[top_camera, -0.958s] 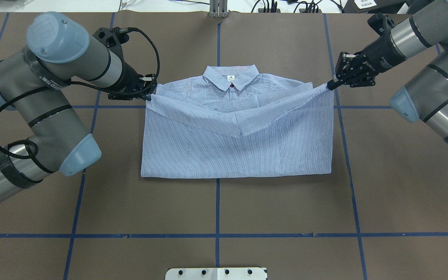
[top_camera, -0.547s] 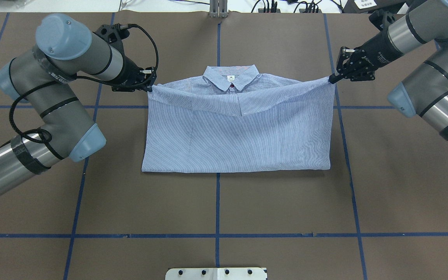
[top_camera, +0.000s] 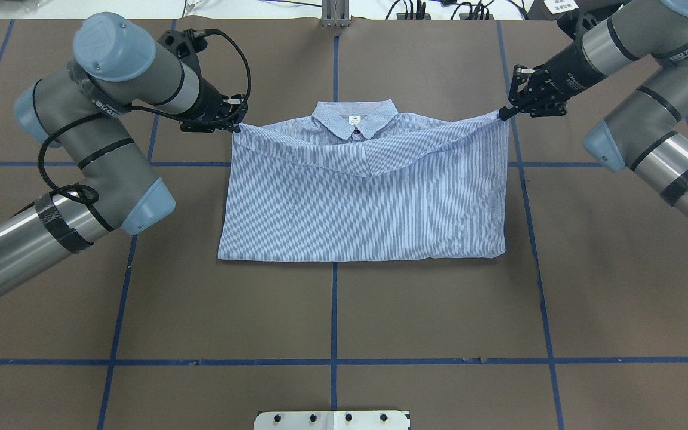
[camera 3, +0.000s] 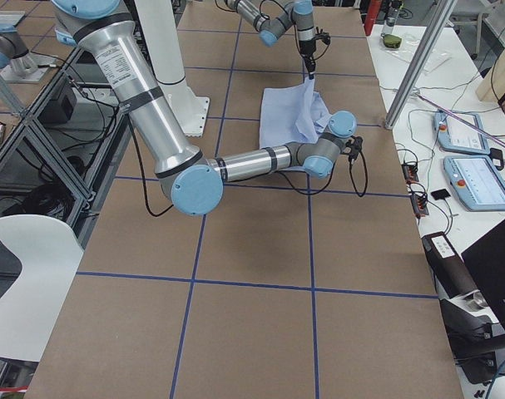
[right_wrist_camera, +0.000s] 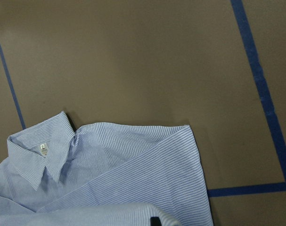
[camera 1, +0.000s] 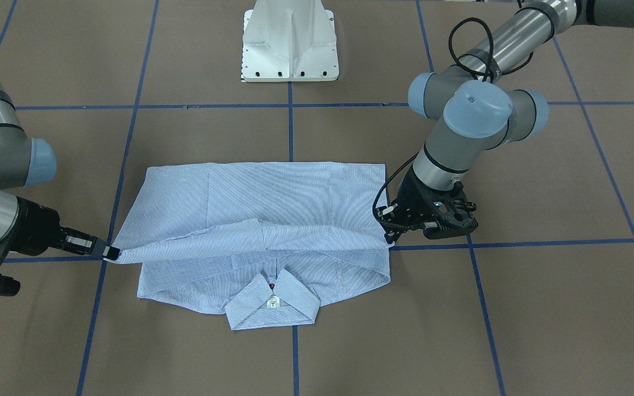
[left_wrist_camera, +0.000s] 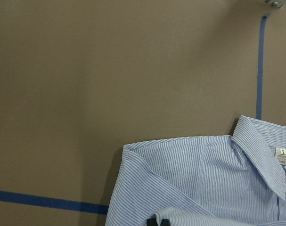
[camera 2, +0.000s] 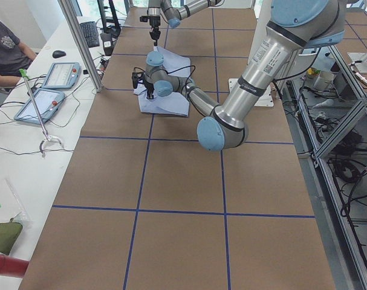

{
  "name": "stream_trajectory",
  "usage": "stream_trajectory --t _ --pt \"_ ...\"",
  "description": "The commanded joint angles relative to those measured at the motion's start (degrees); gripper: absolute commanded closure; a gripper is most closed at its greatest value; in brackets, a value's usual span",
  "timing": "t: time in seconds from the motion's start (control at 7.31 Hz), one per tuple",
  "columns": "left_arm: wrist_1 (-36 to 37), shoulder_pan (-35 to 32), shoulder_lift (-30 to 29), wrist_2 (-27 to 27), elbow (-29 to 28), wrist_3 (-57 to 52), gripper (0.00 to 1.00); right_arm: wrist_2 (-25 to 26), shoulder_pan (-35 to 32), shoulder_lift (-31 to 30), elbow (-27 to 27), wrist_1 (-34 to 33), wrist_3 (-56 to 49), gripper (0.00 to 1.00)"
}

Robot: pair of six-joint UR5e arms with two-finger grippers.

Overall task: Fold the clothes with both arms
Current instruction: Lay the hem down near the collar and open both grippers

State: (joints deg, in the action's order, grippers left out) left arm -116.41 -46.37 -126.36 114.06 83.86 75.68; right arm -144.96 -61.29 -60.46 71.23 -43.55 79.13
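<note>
**Position of the work.** The shirt (top_camera: 362,209) lies at the middle of the bench (top_camera: 439,310), front side up. Its collar (top_camera: 353,122) and white label (top_camera: 354,118) point away from the robot.

**State of the claws.** The left claw (top_camera: 235,124) is clenched on one corner of the doubled-over cloth, just beside the shirt's shoulder on that side. The right claw (top_camera: 502,113) is clenched on the opposite corner and stands a little outside the shirt's side edge. In the front-facing view the strip of cloth between the two claws is drawn out sideways. It sags slightly at the centre and crosses the shirt just below the collar.

**Progress.**
- Done: no sleeve hangs free, and the outline is a plain rectangle, so the sleeves appear to be tucked in.
- In hand: the lower part is being laid up over the chest, and the crease nearest the robot lies flat and straight.
- In hand: the bottom-to-top fold. By appearance it is nearly complete, since the held edge is close to the collar but not yet laid down.
- Left: lower the two corners onto the shoulders and release both claws. A further fold across the width may then be needed for a compact packet.
</note>
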Motion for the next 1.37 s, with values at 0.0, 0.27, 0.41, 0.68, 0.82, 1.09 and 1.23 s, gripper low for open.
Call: stream_trajectory --t 0.0,0.27,0.41,0.68,0.82,1.09,1.23 --pt "0.2 -0.6 0.4 -0.1 -0.5 -1.1 1.00 0.8 0.5 0.7 -0.4 -0.7 0.0 1.00" --pt "0.7 -0.6 1.0 -0.1 -0.4 -1.2 1.00 2.0 1.1 0.8 -0.4 -0.8 -0.1 1.00" --pt "0.7 -0.9 2.0 0.1 0.2 -1.2 1.00 2.2 1.8 0.8 -0.4 -0.8 -0.1 1.00" --pt "0.7 -0.8 1.9 0.2 0.3 -1.1 1.00 2.7 2.1 1.6 -0.4 -0.8 -0.1 1.00" --pt "0.7 -0.7 1.6 0.2 0.3 -0.9 1.00 2.7 2.1 1.7 -0.4 -0.7 -0.1 0.98" --pt "0.6 -0.6 1.4 0.9 0.4 -0.4 0.02 2.7 2.1 1.4 -0.2 -0.5 0.1 0.01" --pt "0.7 -0.9 1.6 0.9 0.7 -0.4 0.01 2.5 1.5 0.8 -0.2 -0.3 -0.1 0.00"
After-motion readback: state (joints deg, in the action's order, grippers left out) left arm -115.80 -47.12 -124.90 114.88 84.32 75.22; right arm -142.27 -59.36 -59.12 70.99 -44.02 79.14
